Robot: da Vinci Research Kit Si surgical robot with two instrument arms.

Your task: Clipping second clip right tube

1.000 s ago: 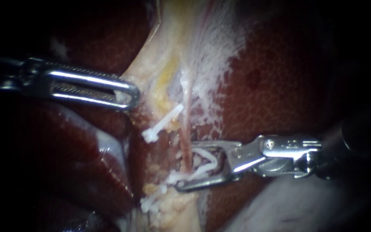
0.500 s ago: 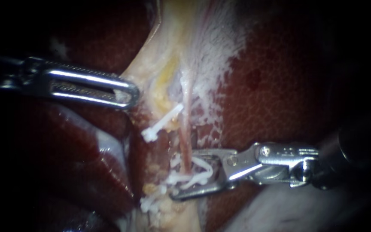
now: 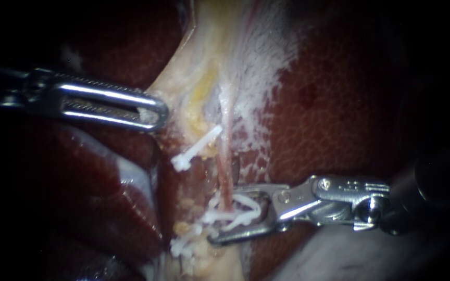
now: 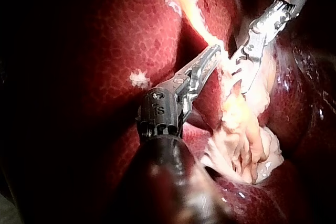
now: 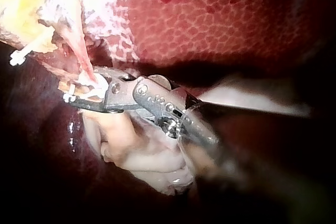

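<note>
The right tube [image 3: 225, 166] is a thin pink strand running down the middle of the endoscope view, between the pale tissue [image 3: 183, 88] above and a yellowish stump below. Its lower end passes between the jaws of the right instrument [image 3: 223, 214], whose shaft enters from the right. These jaws stand partly apart and hold a white clip [image 3: 246, 211], one jaw above it and one below. The curved arms of the clip lie on either side of the tube. The right wrist view shows the same: the tube drops into the clip at the jaw tips.

Just beside the tube, on its left and higher up, a second clip [image 3: 196, 149] lies slantwise across a neighbouring strand. A third clip [image 3: 183, 247] sits lower, near the stump.

The left instrument [image 3: 153, 112] enters from the left. Its long slotted jaws lie together, closed on the edge of the pale tissue, well apart from the right instrument.

Dark red liver [image 3: 339, 104] surrounds the field on both sides.
</note>
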